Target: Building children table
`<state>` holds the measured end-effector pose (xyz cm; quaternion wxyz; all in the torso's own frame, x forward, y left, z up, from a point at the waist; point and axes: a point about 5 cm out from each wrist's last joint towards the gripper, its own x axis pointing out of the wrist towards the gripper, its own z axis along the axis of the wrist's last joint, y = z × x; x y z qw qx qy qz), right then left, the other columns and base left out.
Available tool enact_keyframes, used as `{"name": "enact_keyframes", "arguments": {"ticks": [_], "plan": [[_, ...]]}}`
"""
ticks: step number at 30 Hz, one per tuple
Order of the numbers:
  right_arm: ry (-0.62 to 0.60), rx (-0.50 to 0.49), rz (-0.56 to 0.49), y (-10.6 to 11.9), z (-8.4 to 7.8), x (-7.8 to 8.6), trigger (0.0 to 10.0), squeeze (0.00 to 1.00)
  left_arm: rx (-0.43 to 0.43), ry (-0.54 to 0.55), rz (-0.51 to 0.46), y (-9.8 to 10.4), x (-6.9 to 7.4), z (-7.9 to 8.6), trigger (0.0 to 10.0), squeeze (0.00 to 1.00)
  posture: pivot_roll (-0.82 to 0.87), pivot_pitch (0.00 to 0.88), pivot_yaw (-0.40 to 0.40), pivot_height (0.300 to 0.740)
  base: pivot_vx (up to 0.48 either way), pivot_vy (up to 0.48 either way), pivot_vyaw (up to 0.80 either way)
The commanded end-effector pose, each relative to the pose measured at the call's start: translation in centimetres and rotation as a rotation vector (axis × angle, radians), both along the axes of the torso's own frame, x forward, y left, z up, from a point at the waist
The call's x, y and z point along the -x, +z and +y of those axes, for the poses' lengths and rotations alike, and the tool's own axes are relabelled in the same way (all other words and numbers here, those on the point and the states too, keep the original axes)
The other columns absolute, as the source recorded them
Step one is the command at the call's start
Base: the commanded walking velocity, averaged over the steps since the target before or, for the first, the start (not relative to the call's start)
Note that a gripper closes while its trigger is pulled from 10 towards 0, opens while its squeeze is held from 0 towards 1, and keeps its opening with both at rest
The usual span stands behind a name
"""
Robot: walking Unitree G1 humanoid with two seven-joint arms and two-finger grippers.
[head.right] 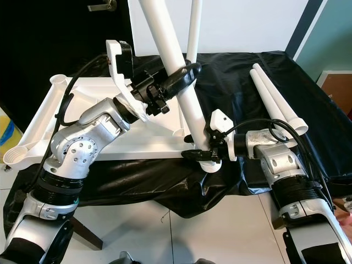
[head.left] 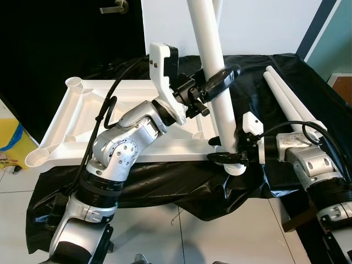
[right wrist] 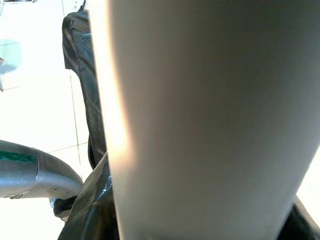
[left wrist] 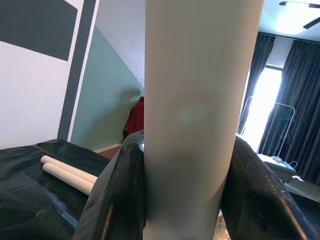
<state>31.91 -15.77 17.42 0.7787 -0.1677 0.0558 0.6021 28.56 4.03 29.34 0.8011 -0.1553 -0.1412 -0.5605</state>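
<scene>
The white table top (head.left: 82, 126) lies upside down on a black plastic sheet (head.left: 181, 187). A long white leg (head.left: 206, 33) is held slightly tilted above the top's near right corner. My left gripper (head.left: 220, 80) is shut on it at mid-height. In the left wrist view the leg (left wrist: 195, 100) sits between the black fingers (left wrist: 117, 200). My right gripper (head.left: 226, 158) is shut on the leg just above its flared foot (head.left: 236, 168). Close up in the right wrist view is the leg (right wrist: 210, 125). The foot does not sit in the corner socket.
Two loose white legs (head.left: 286, 99) lie side by side on the sheet at the right. Another white leg (head.right: 193, 27) stands upright behind the held one. A dark door (head.left: 55, 44) is at the far left, and white tile floor (head.left: 165, 236) lies in front.
</scene>
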Motion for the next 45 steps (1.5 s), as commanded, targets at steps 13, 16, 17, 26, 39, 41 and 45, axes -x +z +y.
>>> {"name": "enact_keyframes", "arguments": {"ticks": [13,16,17,26,39,41,45], "plan": [[-0.095,-0.063,-0.019,0.7,-0.3,-0.4,10.0,1.0,-0.11,-0.081,-0.186,1.2,0.1,-1.0,10.0,0.0,-0.11,0.0,-0.047,0.74,0.0,0.0,0.0],[-0.149,-0.107,-0.039,1.0,-0.1,-0.7,10.0,1.0,-0.137,-0.017,-0.183,1.6,-0.2,-1.1,10.0,0.0,-0.11,0.0,-0.049,0.74,0.0,0.0,0.0],[-0.149,-0.107,-0.039,1.0,-0.1,-0.7,10.0,1.0,-0.137,-0.017,-0.183,1.6,-0.2,-1.1,10.0,0.0,-0.11,0.0,-0.049,0.74,0.0,0.0,0.0],[-0.428,-0.216,-0.137,0.3,1.9,-1.6,10.0,1.0,-0.143,0.179,-0.158,3.0,-1.8,-1.8,10.0,0.0,-0.09,0.0,-0.032,0.74,0.0,0.0,0.0],[-0.829,-0.314,-0.236,-0.1,5.0,-2.4,10.0,0.0,-0.092,0.252,-0.16,4.5,-2.2,-3.4,10.0,0.0,-0.1,0.0,0.004,0.74,0.0,0.0,0.0],[-0.909,-0.318,-0.264,-0.2,5.5,-2.4,10.0,0.0,-0.089,0.247,-0.16,4.6,-2.0,-3.8,10.0,0.0,-0.09,0.0,0.009,0.74,0.0,0.0,0.0],[-0.974,-0.306,-0.324,-0.3,6.2,-2.2,10.0,0.0,-0.086,0.239,-0.16,4.7,-1.8,-4.3,10.0,0.0,-0.1,0.0,0.018,0.74,0.0,0.0,0.0]]}}
